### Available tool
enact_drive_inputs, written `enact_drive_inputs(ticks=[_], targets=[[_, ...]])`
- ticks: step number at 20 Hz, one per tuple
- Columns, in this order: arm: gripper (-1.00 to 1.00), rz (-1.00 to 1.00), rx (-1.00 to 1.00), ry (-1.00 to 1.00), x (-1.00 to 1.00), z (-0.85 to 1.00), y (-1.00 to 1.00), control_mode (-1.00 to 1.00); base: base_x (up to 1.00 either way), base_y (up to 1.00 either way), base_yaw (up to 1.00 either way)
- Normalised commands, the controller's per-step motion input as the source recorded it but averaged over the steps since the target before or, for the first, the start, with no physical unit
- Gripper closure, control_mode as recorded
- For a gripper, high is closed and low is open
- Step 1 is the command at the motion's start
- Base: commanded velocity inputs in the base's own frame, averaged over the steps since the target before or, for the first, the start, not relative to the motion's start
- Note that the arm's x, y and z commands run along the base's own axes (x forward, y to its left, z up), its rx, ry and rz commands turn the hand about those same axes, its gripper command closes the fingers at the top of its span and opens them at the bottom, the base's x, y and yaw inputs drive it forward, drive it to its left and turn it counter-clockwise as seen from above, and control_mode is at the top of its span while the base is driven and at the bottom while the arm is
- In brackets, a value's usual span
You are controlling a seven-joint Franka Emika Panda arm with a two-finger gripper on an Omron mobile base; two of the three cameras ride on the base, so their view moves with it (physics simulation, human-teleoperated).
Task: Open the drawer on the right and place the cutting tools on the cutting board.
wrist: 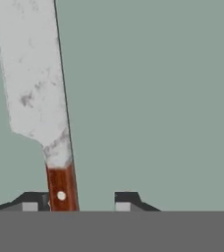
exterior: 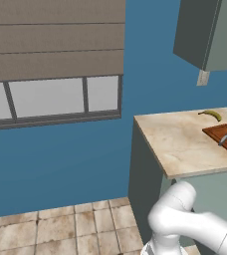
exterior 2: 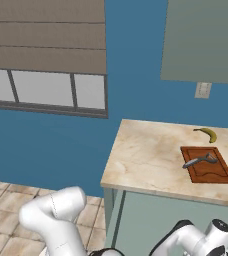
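The cleaver's handle lies beside one of the fingers, set for lifting; whether it is grasped cannot be told. A peeler rests on the board.

Below my hand lies a cleaver of dull, scuffed metal with a glossy reddish wooden handle, on smooth matt grey.

The knife handle's lower end is cut off, grip perhaps incomplete.

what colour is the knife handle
Reddish-brown wood with a pale rivet, on the knife handle; the hand view shows it best.
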Motion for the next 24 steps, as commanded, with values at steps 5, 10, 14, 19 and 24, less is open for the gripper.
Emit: enact_drive_inputs(ticks=[5,10,14,19,24], targets=[[1.0,0.0,-0.04,0.0,-0.28,-0.75,-0.04,-1.0,0.0,0.0,0.0],[1.0,0.0,-0.09,0.0,-0.6,-0.9,0.0,-1.0,0.0,0.0,0.0],[1.0,0.0,-0.08,0.0,-0.55,-0.79,0.0,-1.0,0.0,0.0,0.0],[1.0,-0.01,-0.03,0.0,-0.26,-0.22,0.0,-1.0,0.0,0.0,0.0],[1.0,-0.04,0.02,0.0,-0.05,0.83,0.04,-1.0,0.0,0.0,0.0]])
